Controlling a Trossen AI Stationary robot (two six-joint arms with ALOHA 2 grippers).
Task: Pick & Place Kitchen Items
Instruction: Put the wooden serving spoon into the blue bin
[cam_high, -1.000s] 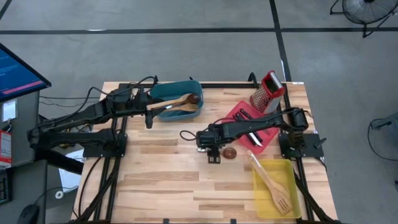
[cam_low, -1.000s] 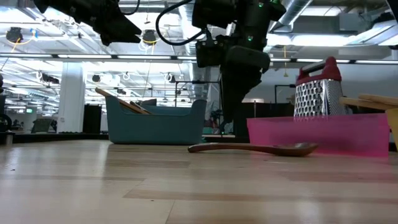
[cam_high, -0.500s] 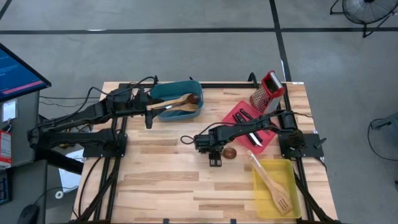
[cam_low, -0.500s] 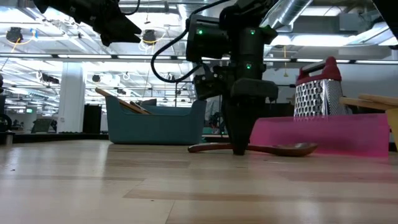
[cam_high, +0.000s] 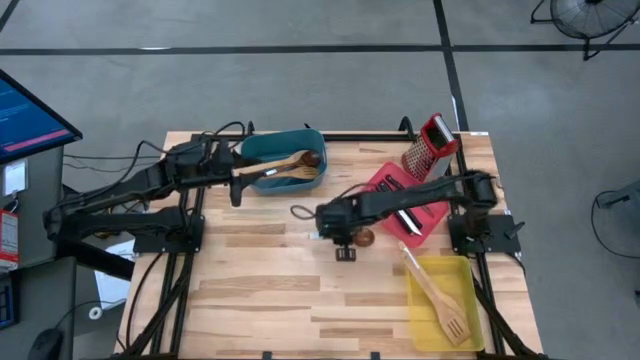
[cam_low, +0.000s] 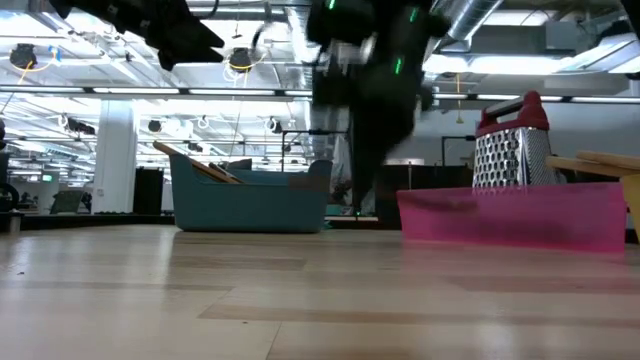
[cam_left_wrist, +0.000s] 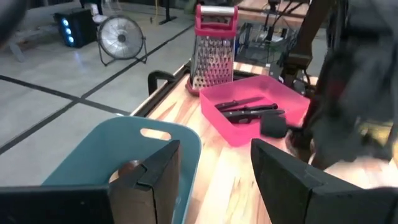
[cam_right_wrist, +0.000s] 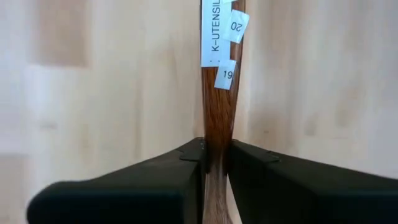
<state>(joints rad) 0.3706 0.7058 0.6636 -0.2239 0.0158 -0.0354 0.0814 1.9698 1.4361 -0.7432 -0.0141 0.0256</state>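
Observation:
A dark brown wooden spoon with white labels on its handle is at mid-table, with my right gripper shut on it. In the high view its bowl shows on one side of the gripper and the labelled handle end on the other. In the low view no spoon lies on the tabletop, and the gripper is a blur. My left gripper hangs open and empty by the teal bin, which holds wooden utensils. My right gripper pinches the spoon's handle between its two fingers, below the paper labels. The fingers point steeply down from above and lie across the handle. The spoon is lifted clear of the table.
A pink bin with black-handled knives stands right of centre, with a steel grater behind it. A yellow bin at the near right holds a pale slotted turner. Bare wood lies at the near left.
My right gripper has gone down onto the spoon's handle, shut on it and risen again. The spoon lay flat on the table before the pink bin. It is now off the tabletop, and its bowl has shifted slightly toward the far edge.

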